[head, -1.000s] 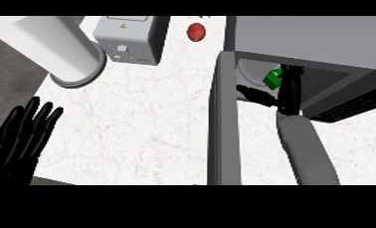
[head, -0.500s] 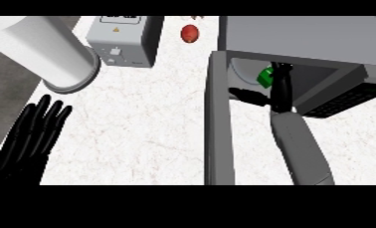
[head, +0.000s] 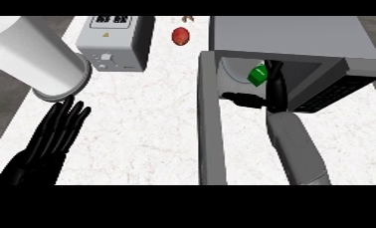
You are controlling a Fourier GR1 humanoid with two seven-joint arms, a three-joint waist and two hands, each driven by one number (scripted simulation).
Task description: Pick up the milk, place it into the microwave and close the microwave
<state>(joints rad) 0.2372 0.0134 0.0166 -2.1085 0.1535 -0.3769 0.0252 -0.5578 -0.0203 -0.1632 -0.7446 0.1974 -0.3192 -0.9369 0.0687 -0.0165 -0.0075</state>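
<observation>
The right hand (head: pixel 273 75) is open beside the milk (head: pixel 258 74) inside the open microwave (head: pixel 294 38), having let it go. The left hand (head: pixel 55 130) moves right over the counter, open.

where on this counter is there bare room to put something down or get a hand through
The widest bare patch of counter lies between the left hand, the toaster and the open microwave door. A smaller gap sits around the red apple. It is crowded inside the microwave, where the right hand and green milk carton fill the opening.
</observation>
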